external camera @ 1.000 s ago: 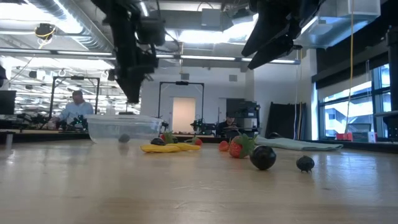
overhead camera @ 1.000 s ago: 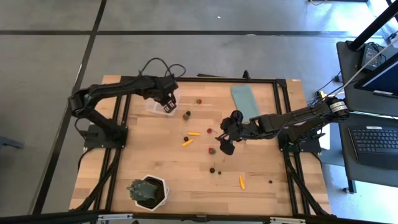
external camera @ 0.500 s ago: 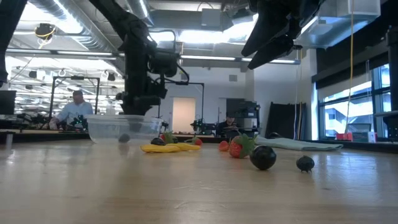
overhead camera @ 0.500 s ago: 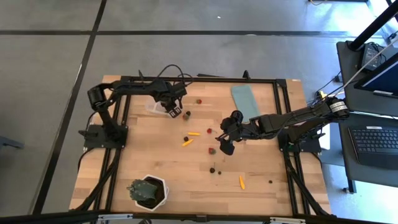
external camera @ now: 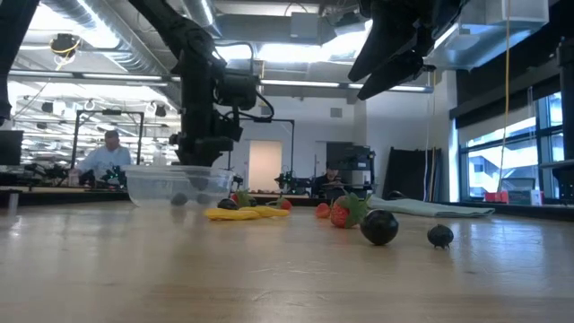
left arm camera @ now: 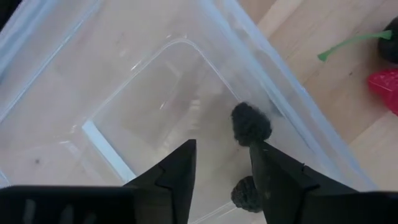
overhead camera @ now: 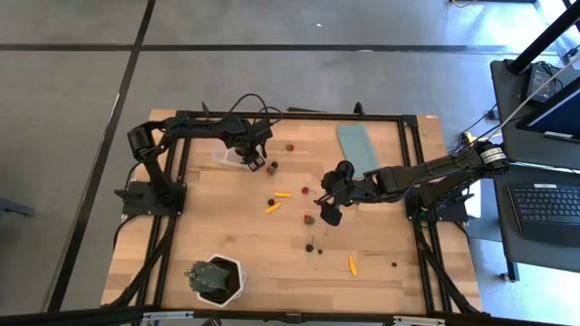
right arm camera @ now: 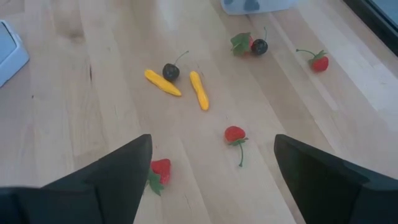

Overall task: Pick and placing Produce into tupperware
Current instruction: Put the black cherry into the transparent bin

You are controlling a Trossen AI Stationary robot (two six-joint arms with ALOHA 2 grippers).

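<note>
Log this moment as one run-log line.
left gripper: open over clear tub, two dark berries inside | right gripper: open above scattered produce

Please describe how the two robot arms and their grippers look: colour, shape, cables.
Both arms are dark, nearly black, built of slim jointed segments. The left arm carries loose black cables looping above its wrist. The right arm has a pale, silvery band near its elbow. The left gripper has two dark, wedge-shaped fingers; the right gripper has two broad, dark fingers.
</note>
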